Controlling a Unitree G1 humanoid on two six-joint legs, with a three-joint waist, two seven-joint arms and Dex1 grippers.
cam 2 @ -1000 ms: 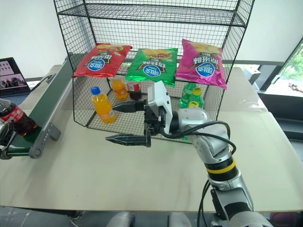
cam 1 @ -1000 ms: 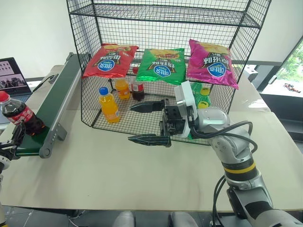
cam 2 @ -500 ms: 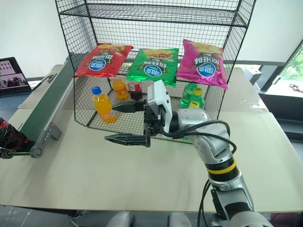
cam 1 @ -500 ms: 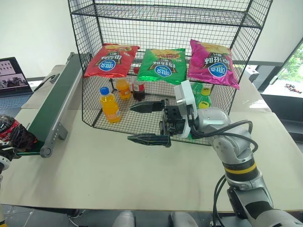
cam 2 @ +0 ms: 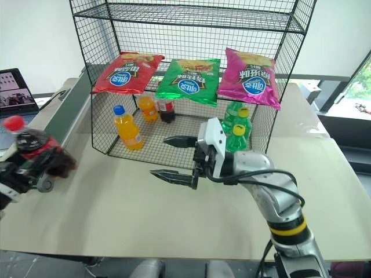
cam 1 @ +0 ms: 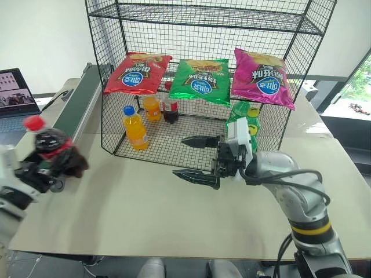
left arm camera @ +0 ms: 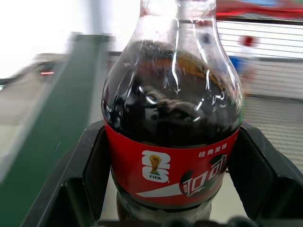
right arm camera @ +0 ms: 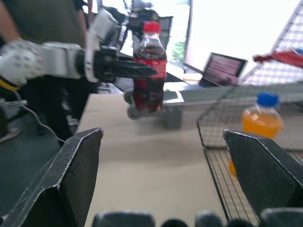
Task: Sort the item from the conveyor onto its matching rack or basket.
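Transfer is in hand: left gripper (cam 1: pixel 49 165) pinches the small red-capped plastic cola bottle (cam 1: pixel 51 149) off the dark-green conveyor (cam 1: pixel 75 113)'s near end; right gripper (cam 1: pixel 200 157) waits spread by the black wire rack (cam 1: pixel 116 87)'s front edge. Next, setting the bottle in the rack seems needed.

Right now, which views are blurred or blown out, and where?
Left eye view: cola bottle and left gripper smeared by motion; rack crisp. Left wrist view: bottle label sharp, conveyor blurred, top left washed out white. Right wrist view: window glare at the top, orange-soda bottle soft.
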